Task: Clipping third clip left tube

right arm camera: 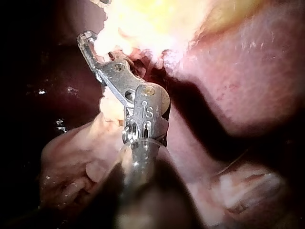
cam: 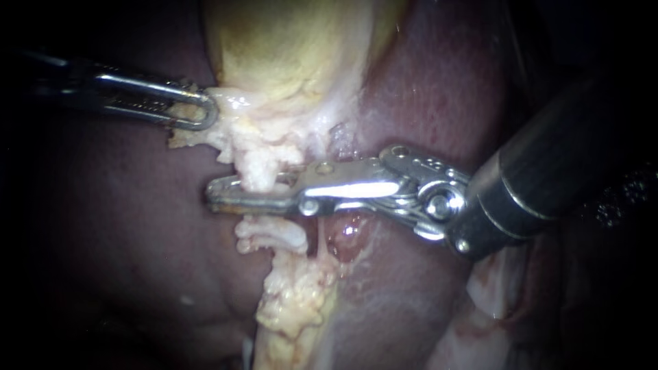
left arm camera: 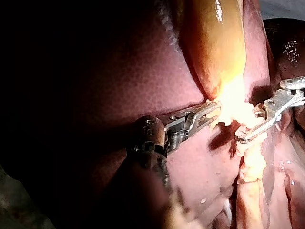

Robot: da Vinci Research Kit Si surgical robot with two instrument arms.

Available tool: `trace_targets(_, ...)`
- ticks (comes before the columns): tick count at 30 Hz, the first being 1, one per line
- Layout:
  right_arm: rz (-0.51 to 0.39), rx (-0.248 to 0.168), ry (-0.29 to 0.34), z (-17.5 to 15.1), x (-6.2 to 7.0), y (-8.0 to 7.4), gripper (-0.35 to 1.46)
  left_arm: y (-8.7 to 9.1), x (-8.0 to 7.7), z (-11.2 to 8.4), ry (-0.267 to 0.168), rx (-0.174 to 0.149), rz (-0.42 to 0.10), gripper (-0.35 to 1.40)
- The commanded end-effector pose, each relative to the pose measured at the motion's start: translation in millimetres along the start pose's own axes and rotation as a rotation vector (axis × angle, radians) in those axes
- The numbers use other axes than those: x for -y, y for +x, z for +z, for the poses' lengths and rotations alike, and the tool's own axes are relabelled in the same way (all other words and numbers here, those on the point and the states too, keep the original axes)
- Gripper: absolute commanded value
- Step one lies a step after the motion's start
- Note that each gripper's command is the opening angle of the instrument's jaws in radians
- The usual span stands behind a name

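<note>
In the endoscope view the left instrument (cam: pixel 204 113) has its jaws clenched on pale tissue (cam: pixel 186 137) below the gallbladder (cam: pixel 288 48). The right instrument (cam: pixel 218 193) has its jaws open, one on each side of the left tube (cam: pixel 259 175) above the liver (cam: pixel 103 240). The left wrist view shows the same pinch, with the right instrument's jaws near. In the right wrist view those jaws lie across the tube.
</note>
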Motion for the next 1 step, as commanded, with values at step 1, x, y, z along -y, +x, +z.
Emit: trace_targets(1,0.0,0.0,0.0,0.0,-0.1,0.0,-0.35,0.0,0.1,0.0,0.0,0.0,0.0,-0.35)
